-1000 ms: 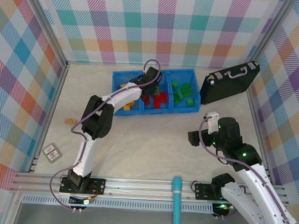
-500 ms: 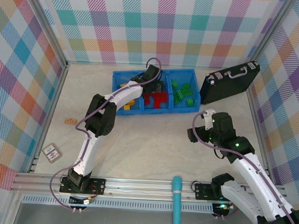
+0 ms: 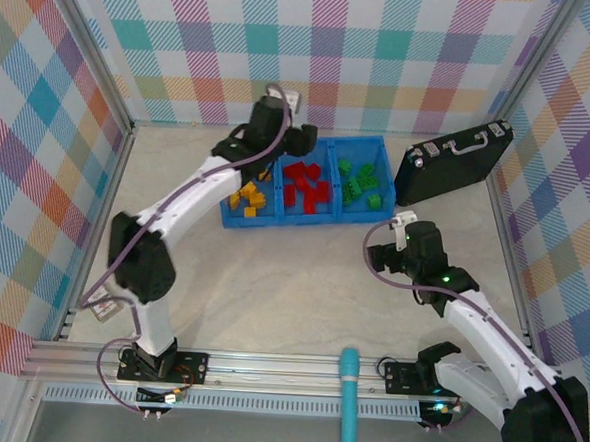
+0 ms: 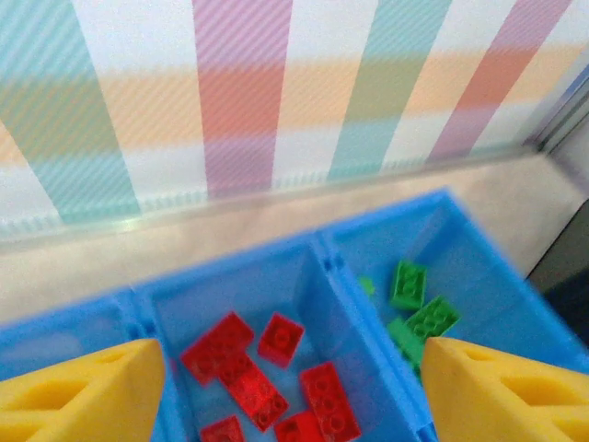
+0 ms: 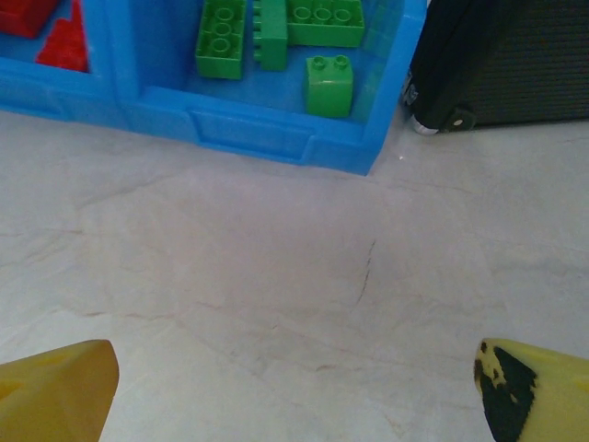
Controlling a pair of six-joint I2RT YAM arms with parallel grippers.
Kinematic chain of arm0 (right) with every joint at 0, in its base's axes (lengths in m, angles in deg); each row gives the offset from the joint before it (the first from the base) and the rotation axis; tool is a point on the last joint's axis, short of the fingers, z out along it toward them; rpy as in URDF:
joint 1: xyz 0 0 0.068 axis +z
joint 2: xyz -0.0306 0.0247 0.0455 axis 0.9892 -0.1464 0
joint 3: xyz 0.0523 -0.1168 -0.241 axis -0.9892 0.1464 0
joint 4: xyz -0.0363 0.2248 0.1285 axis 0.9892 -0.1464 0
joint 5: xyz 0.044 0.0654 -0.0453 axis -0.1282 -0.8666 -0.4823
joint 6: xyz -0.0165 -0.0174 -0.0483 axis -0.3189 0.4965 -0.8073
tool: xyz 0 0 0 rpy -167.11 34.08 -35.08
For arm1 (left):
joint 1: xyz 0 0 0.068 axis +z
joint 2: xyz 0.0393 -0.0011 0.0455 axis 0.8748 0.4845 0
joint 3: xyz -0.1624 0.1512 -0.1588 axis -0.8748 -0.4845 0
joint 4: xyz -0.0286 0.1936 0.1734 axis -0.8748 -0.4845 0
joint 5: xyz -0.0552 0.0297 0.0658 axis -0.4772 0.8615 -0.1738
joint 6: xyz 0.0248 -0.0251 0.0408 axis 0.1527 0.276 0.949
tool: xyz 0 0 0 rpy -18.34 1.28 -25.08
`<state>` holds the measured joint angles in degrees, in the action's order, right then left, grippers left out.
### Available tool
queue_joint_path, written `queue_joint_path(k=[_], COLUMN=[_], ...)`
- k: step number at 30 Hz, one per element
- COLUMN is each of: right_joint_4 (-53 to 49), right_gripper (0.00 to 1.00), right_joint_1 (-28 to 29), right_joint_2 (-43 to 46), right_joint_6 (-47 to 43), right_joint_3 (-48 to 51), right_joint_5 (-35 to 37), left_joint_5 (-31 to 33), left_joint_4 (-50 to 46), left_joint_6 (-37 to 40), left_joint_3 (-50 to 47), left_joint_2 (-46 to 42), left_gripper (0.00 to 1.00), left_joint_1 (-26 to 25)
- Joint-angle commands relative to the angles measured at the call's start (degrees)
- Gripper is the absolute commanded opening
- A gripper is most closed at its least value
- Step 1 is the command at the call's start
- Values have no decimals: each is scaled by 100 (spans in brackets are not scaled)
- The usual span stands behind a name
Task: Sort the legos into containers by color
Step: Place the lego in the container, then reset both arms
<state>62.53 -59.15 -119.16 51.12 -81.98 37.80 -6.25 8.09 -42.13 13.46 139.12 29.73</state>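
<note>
Left gripper (image 4: 293, 368) released above blue bin (image 3: 327, 219), upper centre; right gripper (image 5: 294, 368) released, centre right; bricks (image 3: 305, 187) fill 3 compartments by colour

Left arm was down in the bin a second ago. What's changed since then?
The left gripper has lifted out of the middle compartment and swung back-left. Its fingers opened and are empty, so it likely let one go among the red legos. The right gripper edged toward the blue bin, open as before. Bin and black case stayed put.
</note>
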Motion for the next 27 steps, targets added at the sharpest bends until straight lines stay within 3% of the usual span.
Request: queue_joint_path(k=[1, 7, 9, 17, 20, 27], right_joint_4=[1511, 2870, 3265, 4790, 5391, 5639], right_gripper=[99, 99, 99, 99, 99, 99], right_joint_1=[-209, -723, -1002, -1633, -1752, -1901], right_joint_2=[-184, -292, -377, -1396, -1952, -3141], right_joint_6=[-182, -279, -285, -177, -93, -58], right_joint_3=[262, 802, 991, 1429, 1377, 722], right_joint_5=[211, -372, -603, -1487, -1546, -1543], left_joint_5=[207, 373, 700, 2106, 1719, 1774], left_joint_4=[357, 774, 837, 935, 1235, 1208], left_joint_6=[502, 977, 1015, 755, 603, 285], left_joint_3=[-597, -2126, -2630, -4460, -5314, -6427], left_joint_2=[-751, -2187, -2658, -4170, -4835, -5800], left_gripper=[79, 90, 100, 100, 100, 100], left_joint_1=[52, 70, 79, 225, 414, 745])
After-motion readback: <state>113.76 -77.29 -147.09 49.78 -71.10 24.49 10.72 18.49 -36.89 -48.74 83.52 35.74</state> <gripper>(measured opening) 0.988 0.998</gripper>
